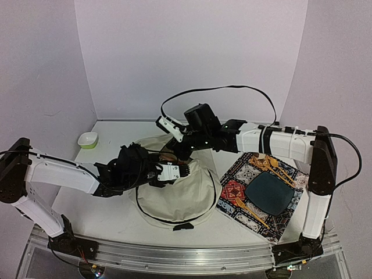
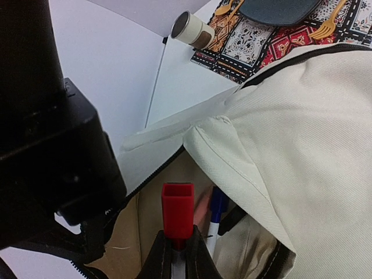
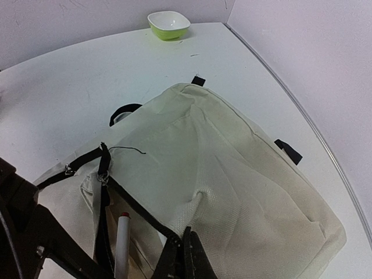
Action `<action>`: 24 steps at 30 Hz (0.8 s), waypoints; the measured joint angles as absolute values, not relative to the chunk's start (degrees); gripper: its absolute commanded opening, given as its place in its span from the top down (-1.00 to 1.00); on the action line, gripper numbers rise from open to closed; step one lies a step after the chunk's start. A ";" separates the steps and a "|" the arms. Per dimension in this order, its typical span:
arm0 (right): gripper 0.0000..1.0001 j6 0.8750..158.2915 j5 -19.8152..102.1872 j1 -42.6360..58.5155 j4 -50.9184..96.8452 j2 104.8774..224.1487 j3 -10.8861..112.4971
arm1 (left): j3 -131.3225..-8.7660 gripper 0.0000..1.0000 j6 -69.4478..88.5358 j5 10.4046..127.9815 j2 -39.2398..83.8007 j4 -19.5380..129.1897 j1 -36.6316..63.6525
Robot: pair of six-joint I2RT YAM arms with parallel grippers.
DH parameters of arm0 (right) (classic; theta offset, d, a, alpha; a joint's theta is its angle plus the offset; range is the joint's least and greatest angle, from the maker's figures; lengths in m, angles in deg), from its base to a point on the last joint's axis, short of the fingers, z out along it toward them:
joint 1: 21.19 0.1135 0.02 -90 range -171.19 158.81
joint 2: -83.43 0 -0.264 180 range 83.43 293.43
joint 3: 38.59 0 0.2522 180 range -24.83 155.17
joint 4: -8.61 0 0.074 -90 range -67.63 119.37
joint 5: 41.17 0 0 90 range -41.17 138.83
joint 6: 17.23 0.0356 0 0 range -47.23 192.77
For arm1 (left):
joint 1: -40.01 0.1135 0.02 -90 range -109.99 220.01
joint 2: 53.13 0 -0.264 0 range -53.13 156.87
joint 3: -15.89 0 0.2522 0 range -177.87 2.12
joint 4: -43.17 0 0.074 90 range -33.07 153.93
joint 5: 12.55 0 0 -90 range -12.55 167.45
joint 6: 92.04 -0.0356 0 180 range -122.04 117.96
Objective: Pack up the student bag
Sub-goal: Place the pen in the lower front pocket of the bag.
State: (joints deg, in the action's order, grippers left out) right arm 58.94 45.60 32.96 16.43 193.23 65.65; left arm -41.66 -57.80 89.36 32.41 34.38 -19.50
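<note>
The student bag (image 1: 174, 195), cream fabric with black zipper lines, lies at the table's middle with its opening toward the back. My left gripper (image 2: 178, 233) is shut on a white marker with a red cap (image 2: 177, 209), and the cap points into the opening. Inside the bag lies a blue-capped marker (image 2: 217, 206). My right gripper (image 3: 187, 239) is shut on the bag's zipper edge (image 3: 145, 218) and holds the flap up. In the right wrist view the white marker (image 3: 122, 247) shows in the opening. From above, the left gripper (image 1: 185, 169) and right gripper (image 1: 176, 150) meet over the bag.
A patterned placemat (image 1: 244, 174) right of the bag carries a dark plate (image 1: 269, 192) and gold cutlery. A green bowl (image 1: 88, 139) sits at the back left. A small cup (image 2: 192, 29) stands upright by the placemat's far edge.
</note>
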 measured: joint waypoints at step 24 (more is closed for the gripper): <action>0.99 59.16 45.14 32.90 16.41 193.23 65.67 | -44.03 0.43 -62.50 93.16 41.07 32.76 -14.32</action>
State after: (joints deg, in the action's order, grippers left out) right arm 59.16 45.14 32.90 16.41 193.23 65.67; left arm -44.03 -62.50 93.16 41.07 32.76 -14.32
